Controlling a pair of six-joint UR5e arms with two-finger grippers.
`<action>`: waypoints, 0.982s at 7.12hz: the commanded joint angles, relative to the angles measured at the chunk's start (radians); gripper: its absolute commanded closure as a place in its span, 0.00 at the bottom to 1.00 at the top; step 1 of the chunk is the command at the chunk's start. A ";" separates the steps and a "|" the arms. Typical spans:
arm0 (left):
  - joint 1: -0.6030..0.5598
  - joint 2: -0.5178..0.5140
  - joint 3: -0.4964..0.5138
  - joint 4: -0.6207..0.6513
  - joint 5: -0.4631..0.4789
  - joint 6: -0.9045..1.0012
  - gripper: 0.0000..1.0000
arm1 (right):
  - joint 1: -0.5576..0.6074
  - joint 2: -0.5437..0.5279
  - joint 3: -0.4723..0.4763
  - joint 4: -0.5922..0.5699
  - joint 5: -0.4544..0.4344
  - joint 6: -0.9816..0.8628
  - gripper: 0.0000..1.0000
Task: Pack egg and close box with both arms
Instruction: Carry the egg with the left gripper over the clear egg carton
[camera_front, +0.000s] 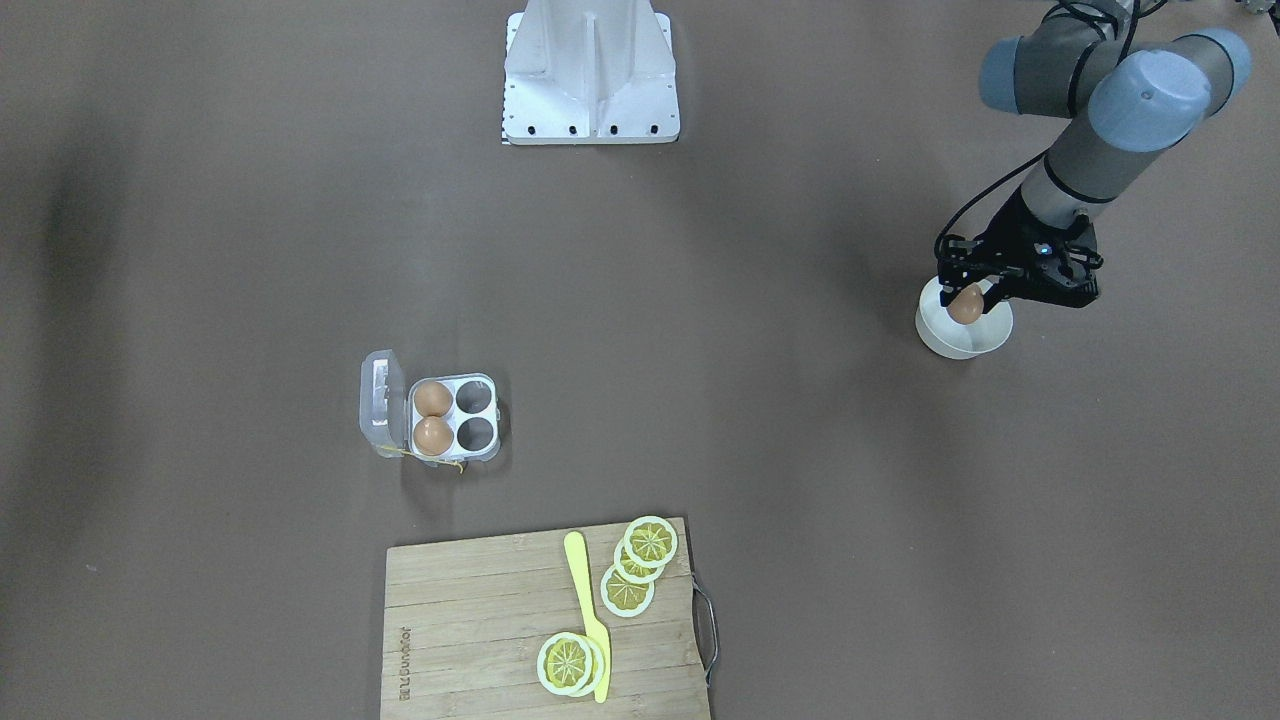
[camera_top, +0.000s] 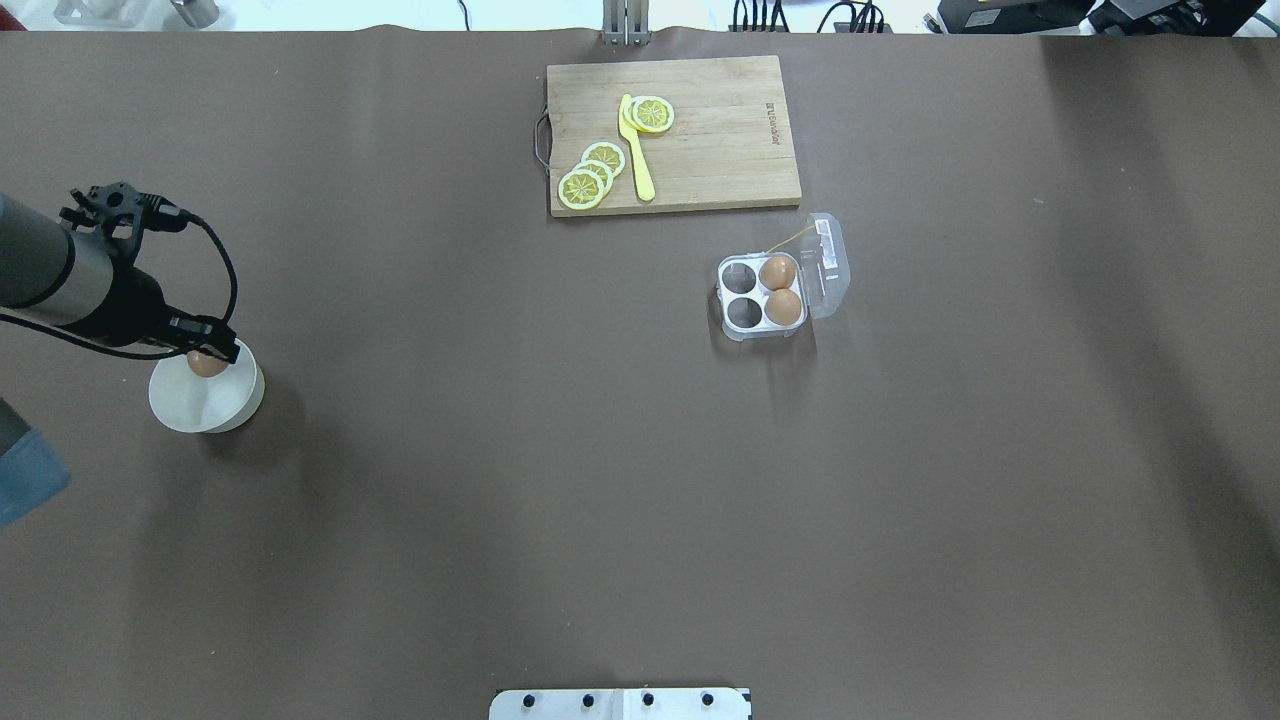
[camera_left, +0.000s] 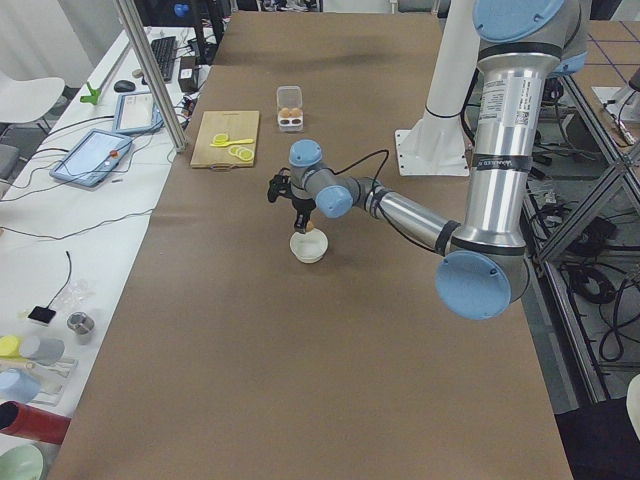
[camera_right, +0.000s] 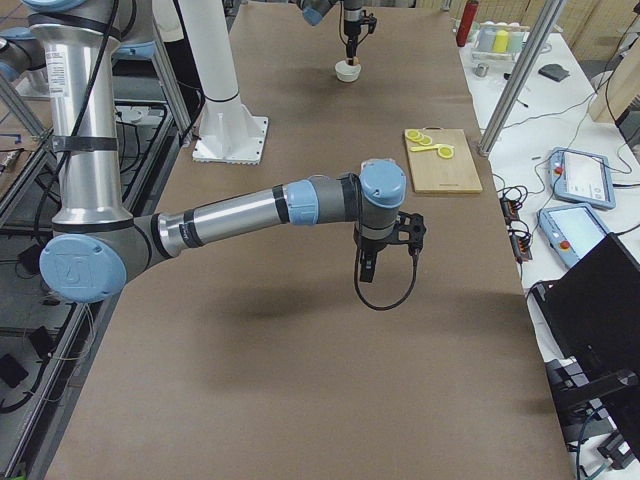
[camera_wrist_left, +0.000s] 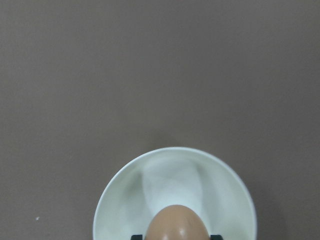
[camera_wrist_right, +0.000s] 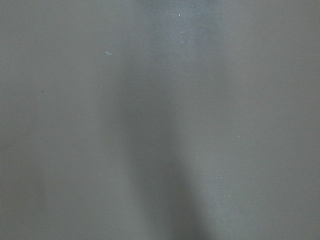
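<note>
My left jaws grip the egg just over the white bowl, its long axis across their squeeze (narrower end unclear); whether my right jaws are open, I cannot tell.

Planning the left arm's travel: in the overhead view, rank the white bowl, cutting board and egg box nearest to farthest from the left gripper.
1. The white bowl, right below the left gripper, at the view's left.
2. The cutting board, far edge, centre.
3. The box, right of centre, past the board.
</note>
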 joint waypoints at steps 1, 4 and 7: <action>-0.001 -0.176 0.042 -0.002 -0.010 -0.173 1.00 | 0.000 -0.001 0.000 0.000 0.001 0.000 0.00; 0.120 -0.410 0.119 -0.008 0.158 -0.379 1.00 | 0.000 -0.004 -0.003 0.002 0.000 -0.002 0.00; 0.302 -0.551 0.293 -0.234 0.476 -0.550 1.00 | -0.002 -0.006 -0.005 0.003 -0.003 -0.002 0.00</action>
